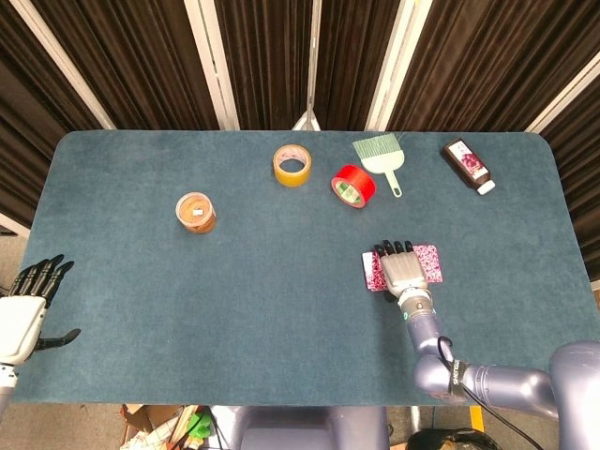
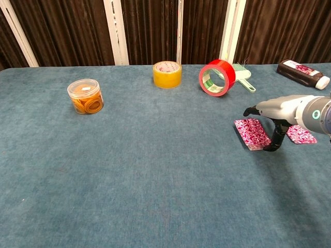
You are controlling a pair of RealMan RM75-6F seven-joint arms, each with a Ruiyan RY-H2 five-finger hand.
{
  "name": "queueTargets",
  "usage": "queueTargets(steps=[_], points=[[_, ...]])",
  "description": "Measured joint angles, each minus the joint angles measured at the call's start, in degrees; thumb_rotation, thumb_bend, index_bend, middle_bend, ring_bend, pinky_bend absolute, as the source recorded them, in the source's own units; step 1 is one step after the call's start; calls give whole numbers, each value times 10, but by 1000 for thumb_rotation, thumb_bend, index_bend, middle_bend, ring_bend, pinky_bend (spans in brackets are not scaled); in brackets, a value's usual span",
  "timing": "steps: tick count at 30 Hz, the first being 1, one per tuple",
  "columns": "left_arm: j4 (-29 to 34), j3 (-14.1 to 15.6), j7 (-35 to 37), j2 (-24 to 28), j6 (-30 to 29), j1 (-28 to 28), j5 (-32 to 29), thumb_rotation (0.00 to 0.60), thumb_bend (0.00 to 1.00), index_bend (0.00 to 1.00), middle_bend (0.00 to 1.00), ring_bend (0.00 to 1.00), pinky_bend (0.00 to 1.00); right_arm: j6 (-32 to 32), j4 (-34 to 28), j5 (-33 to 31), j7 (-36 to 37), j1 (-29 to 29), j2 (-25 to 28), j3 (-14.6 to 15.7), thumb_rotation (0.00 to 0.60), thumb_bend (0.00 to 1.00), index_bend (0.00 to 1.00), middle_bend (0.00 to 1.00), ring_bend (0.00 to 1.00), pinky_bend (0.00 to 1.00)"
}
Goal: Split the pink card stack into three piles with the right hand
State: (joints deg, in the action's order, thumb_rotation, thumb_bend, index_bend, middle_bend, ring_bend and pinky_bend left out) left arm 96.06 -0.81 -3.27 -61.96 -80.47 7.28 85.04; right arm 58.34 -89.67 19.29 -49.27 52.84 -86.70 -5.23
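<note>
Risk: the right hand (image 2: 279, 111) could drag the whole pink card stack (image 2: 252, 133) instead of lifting a part, if the thumb catches too low on its edge; cards could also fan out across the desk (image 2: 155, 170)
Stack place: right half of the desk, nearer the front edge than the tapes; half hidden under the hand in the head view
Stack axis: long axis runs roughly near to far, tilted slightly leftward at the far end in the chest view; patterned face up
Second pile: a smaller pink pile (image 2: 301, 134) lies just right of the stack, apart from it
Right hand: is down at table level, partly over the stack, fingers stretched forward, thumb hanging down close to the stack's right edge; it holds nothing that I can see; contact cannot be told
Left hand: the left hand (image 1: 23, 314) waits off the near left corner, fingers spread, empty
Progress: two piles lie on the desk, so one more split seems needed
</note>
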Motion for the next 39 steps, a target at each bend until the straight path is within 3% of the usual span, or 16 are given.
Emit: queueTargets(steps=[17,33,39], points=[[-1,0,0,-1,0,0,0,600,60,0,0,0,61,-6,16,-9,4,3,-8,-1,600,325,31,0,0,0],[-2,-1,0,-1,1,1,-2,600,60,0,0,0,61,-6,29,9,16,2,-19,-1,600,324,364,17,0,0],[-2,-1,0,-1,1,1,-1,600,60,0,0,0,61,-3,29,21,26,-3,-18,-2,600,324,432,53,0,0]])
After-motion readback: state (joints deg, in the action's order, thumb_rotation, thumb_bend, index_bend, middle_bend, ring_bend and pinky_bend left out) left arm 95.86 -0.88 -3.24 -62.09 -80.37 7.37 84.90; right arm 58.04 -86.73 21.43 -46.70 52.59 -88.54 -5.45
